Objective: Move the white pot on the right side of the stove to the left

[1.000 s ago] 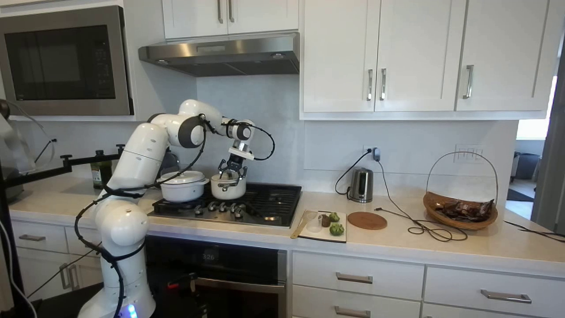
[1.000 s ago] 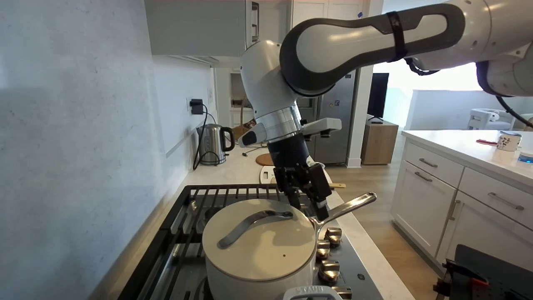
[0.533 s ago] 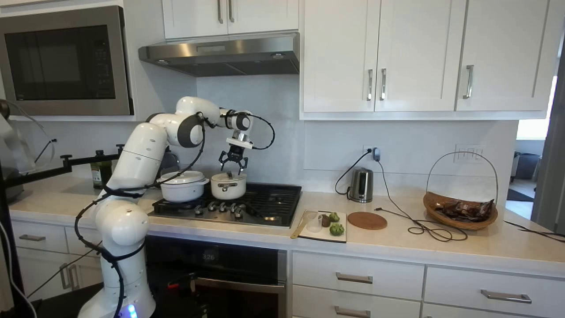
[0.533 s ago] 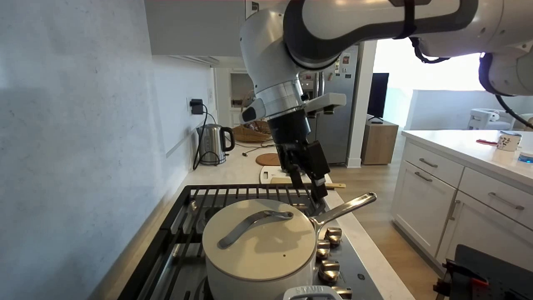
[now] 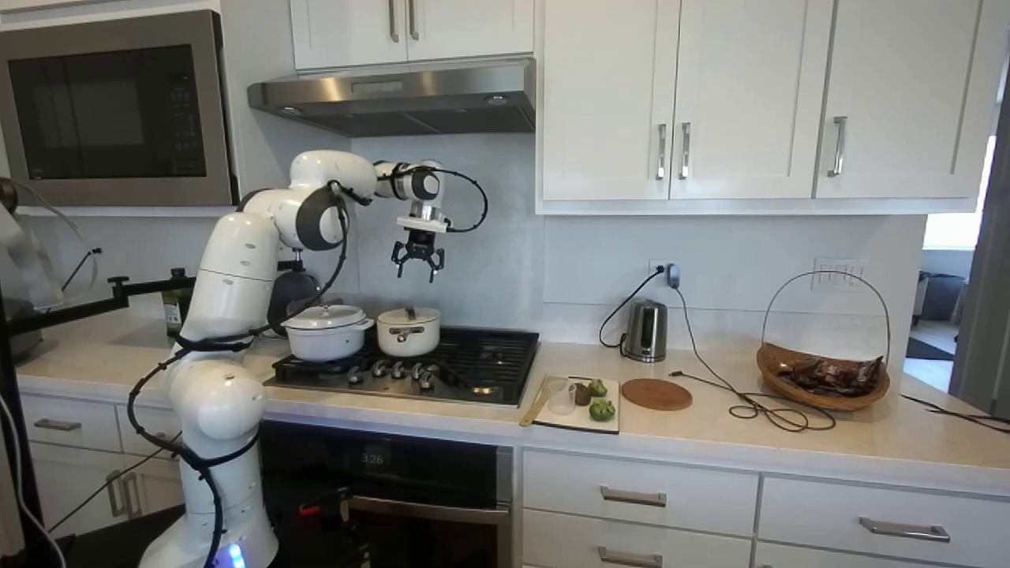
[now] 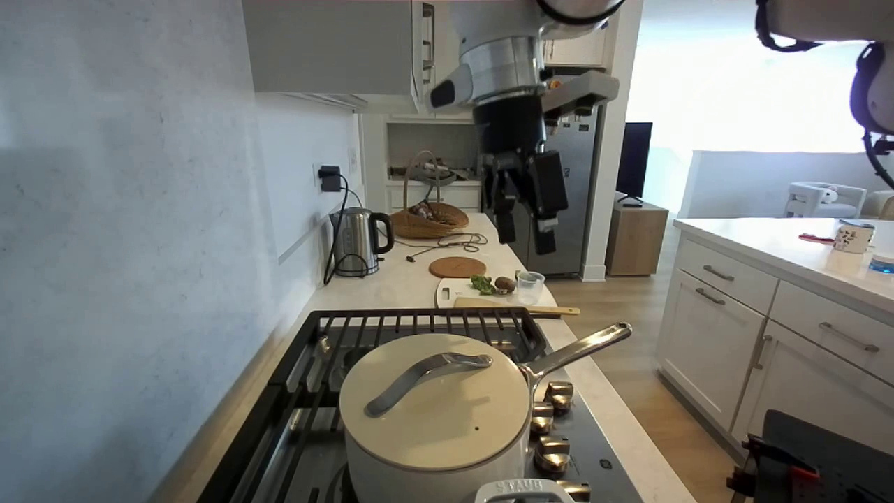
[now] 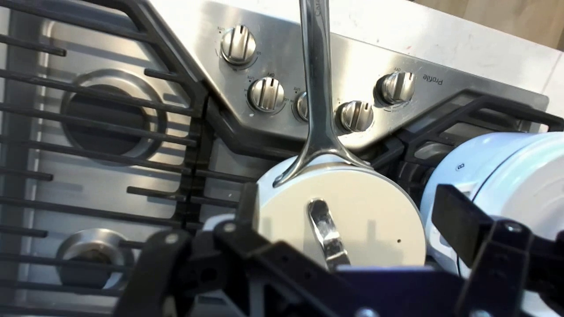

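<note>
One small white pot [image 5: 408, 336] sits on the stove [image 5: 497, 359], left of centre in an exterior view, just right of a bigger pot [image 5: 326, 342]. Higher in that frame hangs the gripper [image 5: 417, 275], spread wide.

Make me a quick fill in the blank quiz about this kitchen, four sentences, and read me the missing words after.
On the stove, the white pot below the gripper is, in overall size, ____ than the other white pot beside it.
Rather than shut, the gripper's fingers stand ____.
The cutting board holds green pieces of ____.
The upright steel appliance on the counter is a ____.

Missing words: smaller; open; broccoli; kettle.
</note>
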